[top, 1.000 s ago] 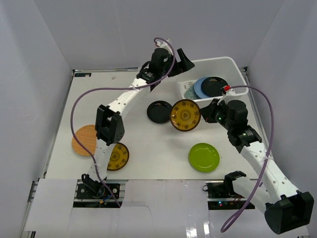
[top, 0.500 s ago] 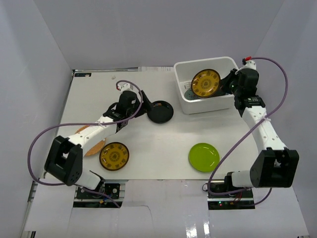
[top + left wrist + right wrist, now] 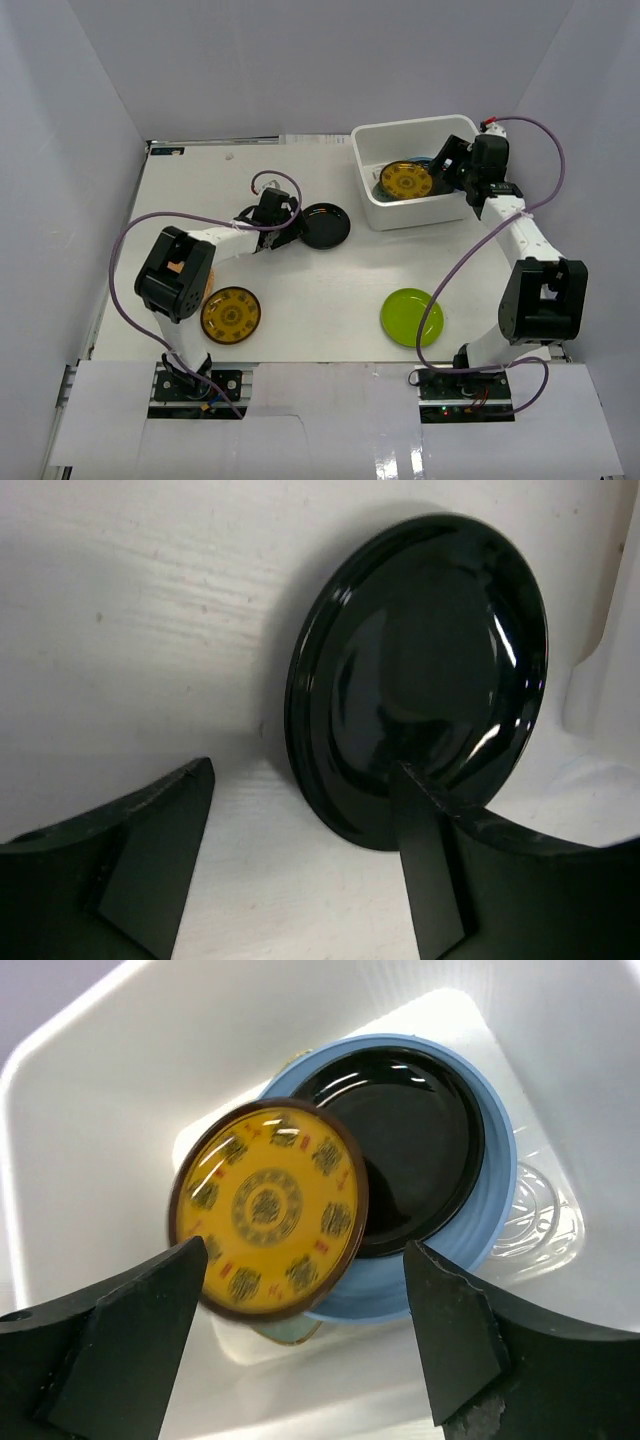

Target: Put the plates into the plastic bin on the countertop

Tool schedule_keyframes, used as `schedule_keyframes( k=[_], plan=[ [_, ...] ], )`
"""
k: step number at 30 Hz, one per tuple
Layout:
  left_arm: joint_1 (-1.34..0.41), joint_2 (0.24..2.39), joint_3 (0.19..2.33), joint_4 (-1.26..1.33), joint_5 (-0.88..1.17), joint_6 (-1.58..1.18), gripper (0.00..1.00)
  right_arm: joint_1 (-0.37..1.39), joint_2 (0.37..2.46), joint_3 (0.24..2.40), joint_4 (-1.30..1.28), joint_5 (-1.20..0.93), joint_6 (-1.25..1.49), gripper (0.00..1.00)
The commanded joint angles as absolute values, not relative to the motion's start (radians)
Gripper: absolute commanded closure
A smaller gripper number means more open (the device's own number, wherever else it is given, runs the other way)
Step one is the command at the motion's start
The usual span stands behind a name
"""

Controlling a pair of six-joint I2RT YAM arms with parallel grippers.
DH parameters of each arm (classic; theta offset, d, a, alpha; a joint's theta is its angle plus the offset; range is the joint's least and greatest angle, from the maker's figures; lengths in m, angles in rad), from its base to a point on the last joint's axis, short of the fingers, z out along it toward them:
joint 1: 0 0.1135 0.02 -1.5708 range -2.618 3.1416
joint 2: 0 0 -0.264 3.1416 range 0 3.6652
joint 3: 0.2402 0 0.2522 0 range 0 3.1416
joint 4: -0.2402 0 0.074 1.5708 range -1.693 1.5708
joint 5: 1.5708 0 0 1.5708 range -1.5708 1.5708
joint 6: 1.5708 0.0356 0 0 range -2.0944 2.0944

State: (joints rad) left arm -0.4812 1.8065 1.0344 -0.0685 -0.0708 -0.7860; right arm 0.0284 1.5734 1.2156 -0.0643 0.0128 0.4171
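Though patterned inside, the yellow plate (image 3: 268,1208) has a brown rim.

A glossy black plate (image 3: 420,670) lies flat on the off-white bench (image 3: 130,630), with light glinting off its inner well and raised rim. The left gripper (image 3: 303,772) has its jaws spread wide. One dark finger (image 3: 150,870) is over bare bench beside the plate, and the other (image 3: 440,880) overlaps the plate's near edge. At the right border, a rounded white part of the plastic bin (image 3: 600,690) shows just beside the plate.
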Motion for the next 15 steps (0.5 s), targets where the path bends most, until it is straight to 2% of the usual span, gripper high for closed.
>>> schedule_keyframes(
  k=[1, 4, 5, 8, 9, 10, 15],
  plan=[
    [-0.46, 1.857, 1.057, -0.008, -0.015, -0.811, 0.19, 0.028, 1.484, 1.247, -0.081, 0.02, 0.397, 0.14],
    [-0.453, 1.907, 1.068, 0.029, -0.002, -0.83, 0.34, 0.029, 1.376, 1.169, -0.069, -0.064, 0.419, 0.17],
    [-0.451, 1.919, 1.072, 0.04, -0.002, -0.836, 0.47, 0.029, 1.306, 1.134, -0.061, -0.11, 0.428, 0.18],
    [-0.448, 1.933, 1.074, 0.048, -0.002, -0.848, 0.75, 0.051, 1.156, 0.944, -0.037, -0.175, 0.451, 0.23],
    [-0.448, 1.927, 1.065, 0.051, -0.002, -0.85, 0.96, 0.06, 1.12, 0.892, -0.035, -0.207, 0.459, 0.25],
    [-0.448, 1.904, 1.057, 0.052, -0.003, -0.851, 1.0, 0.081, 1.055, 0.773, -0.017, -0.253, 0.475, 0.27],
    [-0.446, 1.726, 0.983, 0.061, -0.031, -0.833, 1.0, 0.19, 0.915, 0.522, -0.106, -0.299, 0.476, 0.32]
  ],
)
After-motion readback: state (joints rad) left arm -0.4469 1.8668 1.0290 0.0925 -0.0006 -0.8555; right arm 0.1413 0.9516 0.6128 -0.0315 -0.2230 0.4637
